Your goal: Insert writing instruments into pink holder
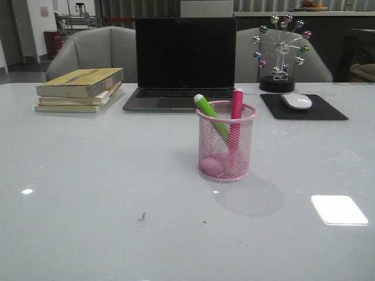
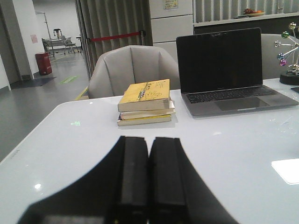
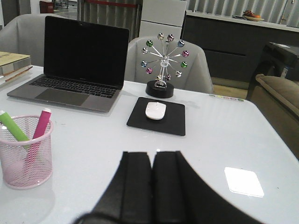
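Note:
The pink wire-mesh holder (image 1: 226,143) stands upright near the middle of the table. Inside it lean both markers: the green one (image 1: 210,115) tilted left with its pale end up, the magenta one (image 1: 235,111) nearly upright. The right wrist view shows the same holder (image 3: 24,156) with the green marker (image 3: 12,127) and magenta marker (image 3: 39,130) in it. My left gripper (image 2: 149,140) is shut and empty, low over bare table, facing the books. Shut and empty too, my right gripper (image 3: 153,154) sits to the right of the holder. Neither gripper appears in the front view.
An open laptop (image 1: 183,64) sits at the back centre. A stack of books (image 1: 80,89) lies back left. A white mouse (image 1: 296,101) on a black pad (image 1: 304,109) and a ball ornament (image 1: 280,52) stand back right. Grey chairs stand behind the table.

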